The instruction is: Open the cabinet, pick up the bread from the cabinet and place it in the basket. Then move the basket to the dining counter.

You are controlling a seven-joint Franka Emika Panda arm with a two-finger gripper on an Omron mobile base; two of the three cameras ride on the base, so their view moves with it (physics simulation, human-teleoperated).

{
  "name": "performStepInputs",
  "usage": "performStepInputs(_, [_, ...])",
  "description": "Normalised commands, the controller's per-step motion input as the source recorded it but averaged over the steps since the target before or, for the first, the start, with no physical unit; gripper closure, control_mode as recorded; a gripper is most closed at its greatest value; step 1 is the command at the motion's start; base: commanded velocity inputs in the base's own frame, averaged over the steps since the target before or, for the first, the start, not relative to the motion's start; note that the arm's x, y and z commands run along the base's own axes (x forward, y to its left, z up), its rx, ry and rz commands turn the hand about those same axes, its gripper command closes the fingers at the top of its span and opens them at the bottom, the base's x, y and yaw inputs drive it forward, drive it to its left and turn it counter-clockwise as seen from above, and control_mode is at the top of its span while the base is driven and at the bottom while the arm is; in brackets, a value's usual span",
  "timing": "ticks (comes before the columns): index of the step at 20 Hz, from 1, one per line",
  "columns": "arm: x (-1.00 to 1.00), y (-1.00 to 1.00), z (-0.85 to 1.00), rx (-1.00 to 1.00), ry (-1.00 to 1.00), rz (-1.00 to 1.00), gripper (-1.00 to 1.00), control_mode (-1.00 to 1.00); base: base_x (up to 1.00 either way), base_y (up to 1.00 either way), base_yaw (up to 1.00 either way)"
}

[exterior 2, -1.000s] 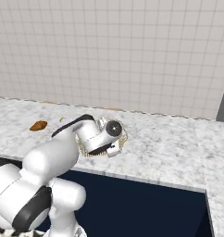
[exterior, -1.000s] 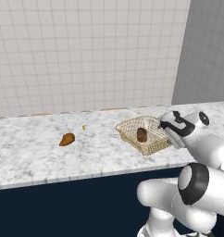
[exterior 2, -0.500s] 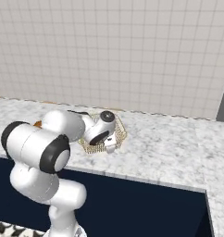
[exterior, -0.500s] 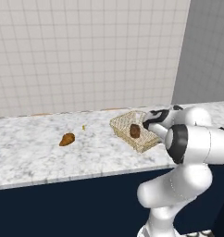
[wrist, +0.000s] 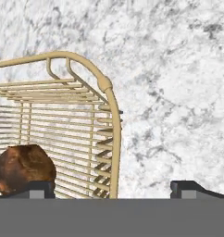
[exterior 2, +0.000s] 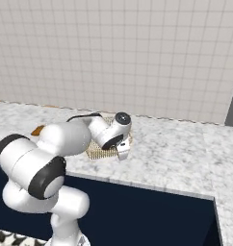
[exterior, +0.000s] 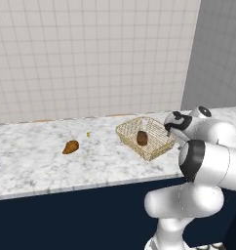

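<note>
Pincer (wrist: 111,189) spread wide, straddling the basket (wrist: 111,120) rim beside the bread (wrist: 23,167).

pale tiled wall (exterior: 90,53), plain grey wall (exterior: 217,53)

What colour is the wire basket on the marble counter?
Pale gold wire mesh basket, clearest in the hand view.

Basket (wrist: 109,120): thin wire, pale gold, smooth metallic sheen, rounded rim rod. Bread (wrist: 24,169): dark brown, rough lumpy crust, matt. Worktop (exterior: 37,161): white marble look with grey veining, polished smooth; front below plain dark navy, matt. Pastry (exterior: 70,146): orange-brown, dull. Wall (exterior: 90,53): pale square tiles, smooth, faint grout lines.
</note>
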Motion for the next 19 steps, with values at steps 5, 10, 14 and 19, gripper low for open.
performStepInputs(5, [-0.91, -0.01, 0.75, 0.06, -0.24, 0.02, -1.0, -1.0, 0.0, 0.0, 0.0])
performStepInputs(10, [-1.0, 0.27, 0.97, 0.02, -0.32, 0.17, -1.0, -1.0, 0.0, 0.0, 0.0])
performStepInputs(14, [-0.95, 0.53, 1.0, 0.0, -0.21, 0.19, -1.0, -1.0, 0.0, 0.0, 0.0])
performStepInputs(19, [-0.92, 0.46, 1.0, 0.0, -0.18, 0.19, -1.0, -1.0, 0.0, 0.0, 0.0])
